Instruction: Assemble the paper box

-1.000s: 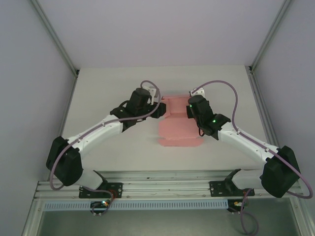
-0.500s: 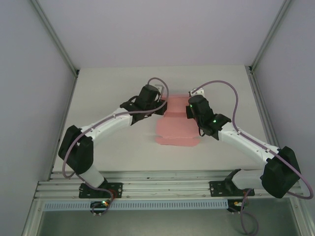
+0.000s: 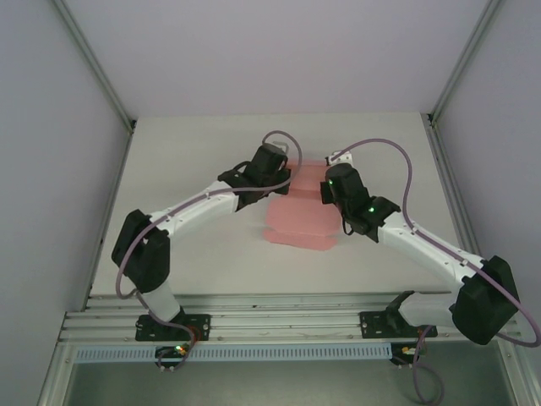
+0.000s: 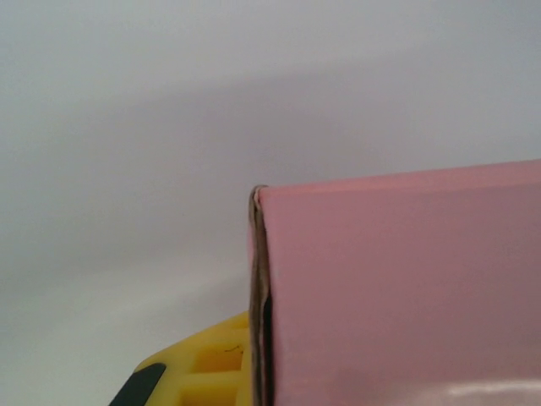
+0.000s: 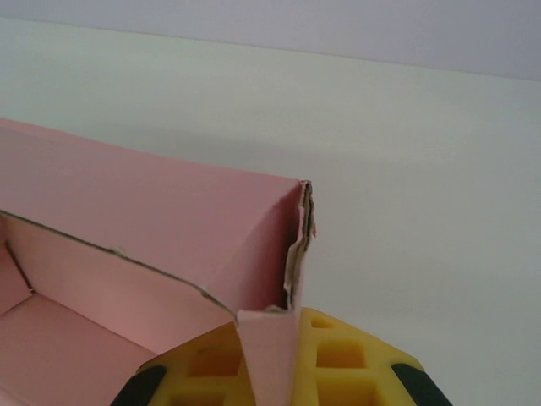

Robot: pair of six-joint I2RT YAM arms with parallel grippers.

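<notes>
- On the table (image 3: 169,161), toward its far middle, the paper box (image 3: 297,224) lies between the two arms, with its far end up at the grippers.
- It is thin pink card. I judge it light, limp across the panels, stiffer along the folds, and quick to crease or tear. One corner edge looks ragged in the right wrist view.
- The best hold is a standing wall near a corner, edge between the pads.
- The right gripper (image 3: 325,191) pinches the far wall's right corner, a tab of card caught between its yellow pads (image 5: 338,364).
- The left gripper (image 3: 286,184) is at the wall's left end. One finger pad (image 4: 211,372) shows beside the card edge, but I cannot tell whether it clamps.
- The hollow faces up. The raised wall runs left to right, and the whole piece stretches toward the arm bases, slightly skewed.
</notes>
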